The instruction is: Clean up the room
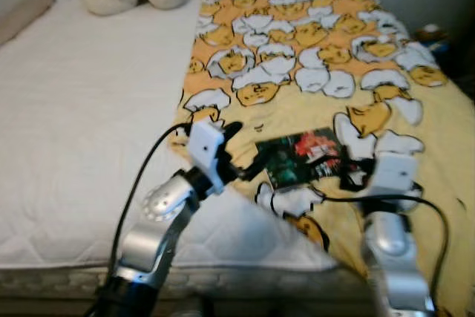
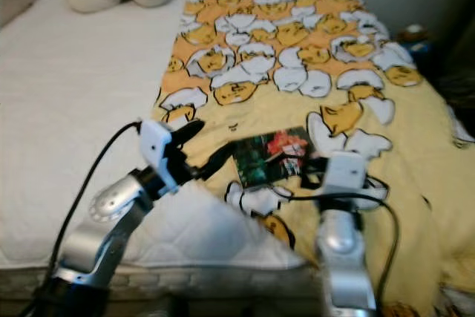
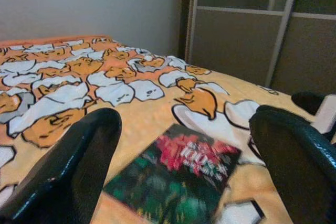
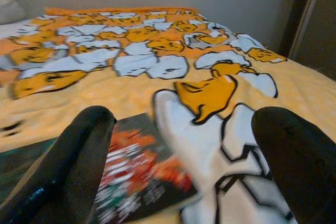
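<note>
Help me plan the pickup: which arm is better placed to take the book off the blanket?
Probably left. The open left gripper sits at the book's near corner, with the book centred between its fingers. The right gripper, also open, points partly past the book's edge.

You see two silver arms with rounded, shiny metal joint housings. Each wrist carries a boxy white block, and each claw has thick, glossy black fingers with blunt rounded tips. A black cable loops from the white block of the left claw (image 1: 249, 171) down along its silver forearm, whose base is black. Another black cable curves around the silver housing just behind the right claw (image 1: 355, 177).
</note>
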You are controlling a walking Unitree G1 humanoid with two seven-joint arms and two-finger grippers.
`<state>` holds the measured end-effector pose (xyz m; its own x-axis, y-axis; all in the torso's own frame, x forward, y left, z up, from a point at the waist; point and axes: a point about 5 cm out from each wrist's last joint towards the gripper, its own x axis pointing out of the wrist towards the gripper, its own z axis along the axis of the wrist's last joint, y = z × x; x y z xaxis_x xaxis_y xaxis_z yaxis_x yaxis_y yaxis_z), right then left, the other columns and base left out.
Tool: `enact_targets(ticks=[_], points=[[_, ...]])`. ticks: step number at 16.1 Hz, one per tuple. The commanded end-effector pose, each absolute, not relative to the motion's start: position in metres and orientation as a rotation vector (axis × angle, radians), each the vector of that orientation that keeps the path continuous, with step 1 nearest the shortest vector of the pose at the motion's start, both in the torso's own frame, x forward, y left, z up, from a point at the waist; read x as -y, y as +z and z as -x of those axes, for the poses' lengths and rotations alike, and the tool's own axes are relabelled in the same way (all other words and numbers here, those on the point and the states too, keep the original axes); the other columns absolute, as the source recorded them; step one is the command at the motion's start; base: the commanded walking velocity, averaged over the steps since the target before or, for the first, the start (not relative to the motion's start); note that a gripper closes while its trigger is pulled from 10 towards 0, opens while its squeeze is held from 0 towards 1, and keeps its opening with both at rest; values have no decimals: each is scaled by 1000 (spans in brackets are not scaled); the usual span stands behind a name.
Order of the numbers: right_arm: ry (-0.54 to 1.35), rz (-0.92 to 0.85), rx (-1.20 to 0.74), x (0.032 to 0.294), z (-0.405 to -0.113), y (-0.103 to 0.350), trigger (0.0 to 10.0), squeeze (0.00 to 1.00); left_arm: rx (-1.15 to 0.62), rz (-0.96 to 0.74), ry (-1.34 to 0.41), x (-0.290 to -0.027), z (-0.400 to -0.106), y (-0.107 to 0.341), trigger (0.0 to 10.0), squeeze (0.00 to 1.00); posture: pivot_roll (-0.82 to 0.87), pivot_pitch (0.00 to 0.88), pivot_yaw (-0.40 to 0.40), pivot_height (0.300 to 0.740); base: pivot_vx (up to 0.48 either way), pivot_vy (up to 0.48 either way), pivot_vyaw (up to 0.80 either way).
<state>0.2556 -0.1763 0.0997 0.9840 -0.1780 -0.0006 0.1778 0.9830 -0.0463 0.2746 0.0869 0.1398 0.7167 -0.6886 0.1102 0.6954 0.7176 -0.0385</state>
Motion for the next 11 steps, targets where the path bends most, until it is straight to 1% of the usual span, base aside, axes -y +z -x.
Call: enact_targets(ticks=[1,4,5,8,11], points=[[-171,45,15,176,-256,104,10000,0,97,61,-768,-88,-276,142,10000,0,-34,0,32,695,0,0,-712],[-176,42,9,178,-256,103,10000,0,77,32,-737,-91,-282,139,10000,0,-33,0,35,695,0,0,-708],[-176,43,9,178,-256,103,10000,0,59,16,-716,-93,-287,138,10000,0,-32,0,34,695,0,0,0],[-154,43,6,174,-256,102,10000,0,10,4,-609,-105,-314,136,10000,0,-44,0,32,695,0,0,0],[-144,50,11,173,-259,103,10000,0,35,31,-578,-109,-324,143,10000,0,-56,0,30,695,0,0,0]])
